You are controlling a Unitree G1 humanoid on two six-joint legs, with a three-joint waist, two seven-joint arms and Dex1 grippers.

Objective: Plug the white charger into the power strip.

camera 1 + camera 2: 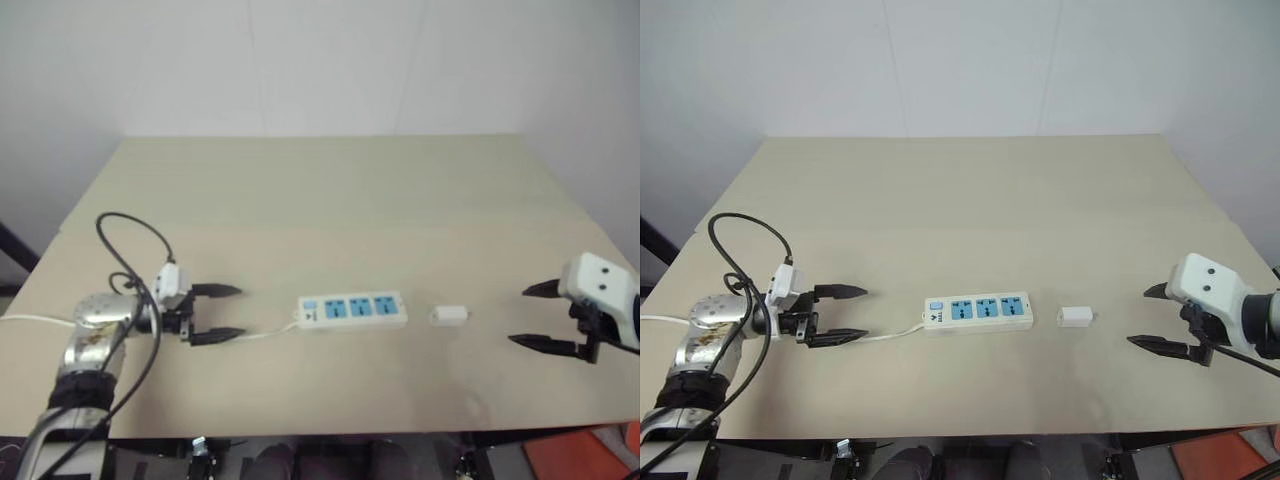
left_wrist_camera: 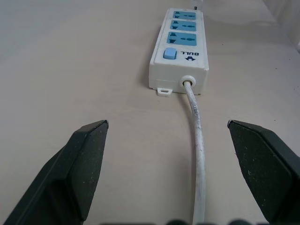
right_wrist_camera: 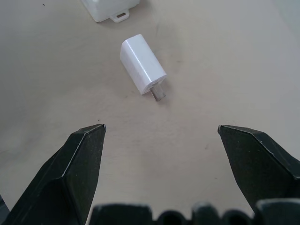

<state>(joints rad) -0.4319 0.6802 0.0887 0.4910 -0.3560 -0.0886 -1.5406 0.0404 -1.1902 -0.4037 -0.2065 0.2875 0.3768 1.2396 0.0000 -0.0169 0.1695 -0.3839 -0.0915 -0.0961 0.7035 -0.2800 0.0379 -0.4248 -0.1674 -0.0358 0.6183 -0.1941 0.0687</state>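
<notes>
Two end effectors, left (image 1: 225, 312) and right (image 1: 540, 316), hover open and empty over the surface (image 1: 330, 200), framing the power strip (image 1: 353, 310) and white charger (image 1: 449, 316) lying just beside it; grasping the power strip with the left one likely comes next.

left tool (image 2: 166, 136) open | cord (image 2: 197, 140) between fingers | power strip (image 2: 180, 51) ahead

In the right wrist view the power strip (image 3: 110, 9) is cut by the picture's edge, with one corner visible. The cord (image 2: 199, 159) runs out of the left wrist view between the claw fingers. The charger (image 1: 449, 316) prongs are too small to read from the head.
</notes>
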